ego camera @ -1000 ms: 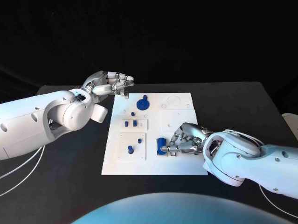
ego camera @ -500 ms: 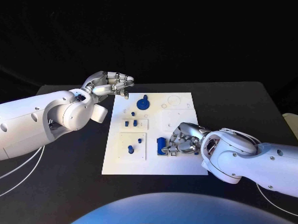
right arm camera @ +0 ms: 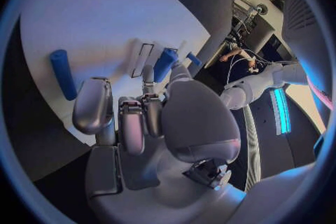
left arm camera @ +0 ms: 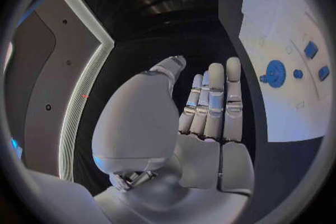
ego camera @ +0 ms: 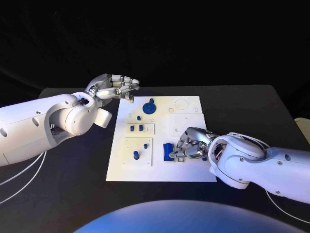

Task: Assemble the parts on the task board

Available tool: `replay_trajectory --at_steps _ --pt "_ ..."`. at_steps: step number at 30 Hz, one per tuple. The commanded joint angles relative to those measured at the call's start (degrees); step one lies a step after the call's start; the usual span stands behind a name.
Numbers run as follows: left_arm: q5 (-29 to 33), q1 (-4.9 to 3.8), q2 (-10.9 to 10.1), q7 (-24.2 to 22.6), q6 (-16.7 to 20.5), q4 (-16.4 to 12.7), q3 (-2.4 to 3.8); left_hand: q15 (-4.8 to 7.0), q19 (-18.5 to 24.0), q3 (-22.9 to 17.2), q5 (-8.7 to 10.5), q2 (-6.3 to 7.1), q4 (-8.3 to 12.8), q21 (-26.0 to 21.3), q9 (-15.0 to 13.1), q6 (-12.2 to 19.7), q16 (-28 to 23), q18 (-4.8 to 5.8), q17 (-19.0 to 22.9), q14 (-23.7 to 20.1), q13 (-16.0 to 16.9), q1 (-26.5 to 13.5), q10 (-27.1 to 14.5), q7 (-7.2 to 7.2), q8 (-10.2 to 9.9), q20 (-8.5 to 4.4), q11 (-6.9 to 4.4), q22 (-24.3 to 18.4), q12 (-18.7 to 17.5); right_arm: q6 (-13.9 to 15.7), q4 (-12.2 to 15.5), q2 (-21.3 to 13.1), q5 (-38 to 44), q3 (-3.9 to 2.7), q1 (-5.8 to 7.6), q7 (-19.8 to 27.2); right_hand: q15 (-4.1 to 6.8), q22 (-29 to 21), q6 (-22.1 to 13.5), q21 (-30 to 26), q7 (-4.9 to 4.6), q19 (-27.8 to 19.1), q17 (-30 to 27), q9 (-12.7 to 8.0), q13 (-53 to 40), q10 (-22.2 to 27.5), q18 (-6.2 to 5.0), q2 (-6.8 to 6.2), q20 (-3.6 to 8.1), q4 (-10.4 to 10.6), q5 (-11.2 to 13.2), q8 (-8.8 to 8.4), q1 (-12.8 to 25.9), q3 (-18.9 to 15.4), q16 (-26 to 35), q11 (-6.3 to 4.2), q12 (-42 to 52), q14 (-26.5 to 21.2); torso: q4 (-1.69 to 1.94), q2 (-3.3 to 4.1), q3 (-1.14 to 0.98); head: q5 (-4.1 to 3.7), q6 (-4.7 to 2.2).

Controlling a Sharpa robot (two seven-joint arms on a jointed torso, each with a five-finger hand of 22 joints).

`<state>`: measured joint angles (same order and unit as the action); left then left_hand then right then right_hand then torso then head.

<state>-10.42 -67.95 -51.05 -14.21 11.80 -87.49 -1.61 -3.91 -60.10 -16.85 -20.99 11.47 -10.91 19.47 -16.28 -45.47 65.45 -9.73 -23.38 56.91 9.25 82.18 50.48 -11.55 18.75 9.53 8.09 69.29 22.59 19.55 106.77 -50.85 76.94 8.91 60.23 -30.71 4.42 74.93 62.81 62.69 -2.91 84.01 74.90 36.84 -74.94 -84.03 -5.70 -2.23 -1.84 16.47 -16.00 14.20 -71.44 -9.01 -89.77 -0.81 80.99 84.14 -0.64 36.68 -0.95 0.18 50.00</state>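
Head camera high above, looking down on the black table (ego camera: 252, 104), task board (ego camera: 189, 170) mid-frame, left wrist fisheye close behind the left hand (left arm camera: 210, 103), board at frame right, right wrist fisheye just over the board behind the right hand (right arm camera: 140, 117), all three sharing the board

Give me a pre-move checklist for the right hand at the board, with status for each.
1. Right hand over the task board, beside the blue part lying on its side: ok.
2. Firm hold on that part: cannot tell, fingers hide whether there is any contact.
3. Left hand off the board's far left corner, holding nothing: ok.
4. Round blue part clear of both hands: ok.
5. Blue peg lying loose on the board: ok.
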Motion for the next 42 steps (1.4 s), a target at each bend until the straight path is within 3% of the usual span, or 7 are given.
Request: replay_trajectory --at_steps 1,10,17,22,29,36,42 --pt "0.22 -0.02 0.03 -0.18 -0.84 -0.16 0.04 -0.04 -0.12 -0.21 -0.32 -0.25 -0.20 -0.31 -0.09 0.45 0.22 -0.48 0.06 -0.21 -0.08 -0.50 -0.44 0.11 0.34 0.20 0.05 -0.10 0.31 -2.05 0.18 -0.07 0.53 -0.03 0.00 0.64 0.35 8.85 0.31 -0.01 0.09 0.36 14.84 0.09 -7.34 -1.42 1.04 -0.93 0.36 0.13 0.81 -0.28 -0.22 -0.73 -0.16 -0.52 0.14 5.81 -0.08 -0.04 -0.04 0.07 0.00" --pt "0.20 -0.02 -0.01 -0.09 -0.87 -0.15 0.03 -0.04 -0.12 -0.21 -0.32 -0.25 -0.20 -0.31 -0.09 0.45 0.22 -0.48 0.06 -0.21 -0.08 -0.50 -0.44 0.11 0.34 0.20 0.05 -0.10 0.31 -3.25 0.60 -0.11 -0.13 -0.03 0.00 1.48 0.24 8.73 0.45 -0.56 -0.02 0.20 14.65 0.42 -7.26 -1.32 0.97 -1.93 0.28 0.37 4.90 -0.41 1.17 -3.13 -0.11 -0.40 -0.05 5.77 -0.05 -0.04 -0.03 0.07 0.00" --pt "0.19 -0.02 0.01 -0.05 -0.92 -0.14 0.03 -0.04 -0.12 -0.21 -0.32 -0.25 -0.20 -0.31 -0.09 0.45 0.22 -0.48 0.06 -0.21 -0.08 -0.50 -0.44 0.11 0.34 0.20 0.05 -0.10 0.31 -1.65 0.77 -0.54 0.17 -0.03 0.00 1.32 0.24 8.75 0.50 -0.45 -0.01 0.23 14.60 0.48 -7.29 -1.34 0.98 -1.75 0.28 0.39 5.33 -0.40 1.35 -3.17 -0.09 -0.41 -0.02 5.76 -0.03 -0.06 0.00 -0.08 0.00" --pt "0.19 -0.02 0.01 -0.09 -0.87 -0.10 0.03 -0.04 -0.12 -0.21 -0.32 -0.25 -0.20 -0.31 -0.09 0.45 0.22 -0.48 0.06 -0.21 -0.08 -0.50 -0.44 0.11 0.34 0.20 0.05 -0.10 0.31 1.51 1.66 -2.23 0.53 -0.06 0.05 1.72 0.36 8.74 1.02 -0.55 0.22 0.23 14.53 0.91 -7.39 -1.42 0.95 -0.88 0.34 0.24 3.62 -0.09 0.41 -3.03 -0.07 -0.58 0.08 5.74 -0.13 -0.14 0.00 -0.19 0.00" --pt "0.19 -0.02 0.03 -0.20 -0.71 -0.07 0.01 -0.05 -0.14 -0.22 -0.39 -0.27 -0.25 -0.40 -0.10 0.56 0.28 -0.48 0.11 -0.25 -0.12 -0.57 -0.56 0.11 0.53 0.21 0.06 -0.13 0.48 4.91 3.34 -7.37 -0.78 -0.09 1.33 2.91 0.42 8.70 0.04 -0.70 0.19 0.22 14.57 2.40 -7.60 -1.49 0.94 -0.09 0.44 0.09 1.21 0.04 -2.32 -3.42 -0.08 -0.60 0.25 5.75 -0.32 -0.23 0.05 -0.42 0.00" --pt "0.19 0.03 0.07 -0.34 -0.67 -0.12 -0.04 -0.05 -0.14 -0.22 -0.39 -0.27 -0.25 -0.40 -0.10 0.56 0.28 -0.48 0.11 -0.25 -0.12 -0.57 -0.56 0.11 0.53 0.21 0.06 -0.13 0.48 4.49 3.34 -11.27 0.29 -0.04 1.62 2.38 0.18 8.54 -1.26 -1.43 -0.25 0.02 14.09 2.39 -6.93 -1.00 0.86 -0.01 0.29 0.08 0.70 -0.84 -4.30 -4.06 0.06 -0.27 -0.62 5.65 -0.41 -0.18 0.01 -1.08 -0.22" --pt "0.19 0.10 0.20 -0.41 -0.79 -0.13 -0.07 -0.05 -0.14 -0.22 -0.39 -0.27 -0.25 -0.40 -0.10 0.56 0.28 -0.48 0.11 -0.25 -0.12 -0.57 -0.56 0.11 0.53 0.21 0.06 -0.13 0.48 3.88 2.81 -13.04 3.53 0.10 0.48 0.89 0.10 8.72 -1.06 -0.63 -0.27 0.17 14.51 2.37 -7.14 -1.12 0.99 0.03 0.21 0.09 0.15 -0.92 -5.13 -4.37 -0.06 -0.22 -0.39 5.73 -0.50 -0.21 -0.03 -1.44 -0.33"
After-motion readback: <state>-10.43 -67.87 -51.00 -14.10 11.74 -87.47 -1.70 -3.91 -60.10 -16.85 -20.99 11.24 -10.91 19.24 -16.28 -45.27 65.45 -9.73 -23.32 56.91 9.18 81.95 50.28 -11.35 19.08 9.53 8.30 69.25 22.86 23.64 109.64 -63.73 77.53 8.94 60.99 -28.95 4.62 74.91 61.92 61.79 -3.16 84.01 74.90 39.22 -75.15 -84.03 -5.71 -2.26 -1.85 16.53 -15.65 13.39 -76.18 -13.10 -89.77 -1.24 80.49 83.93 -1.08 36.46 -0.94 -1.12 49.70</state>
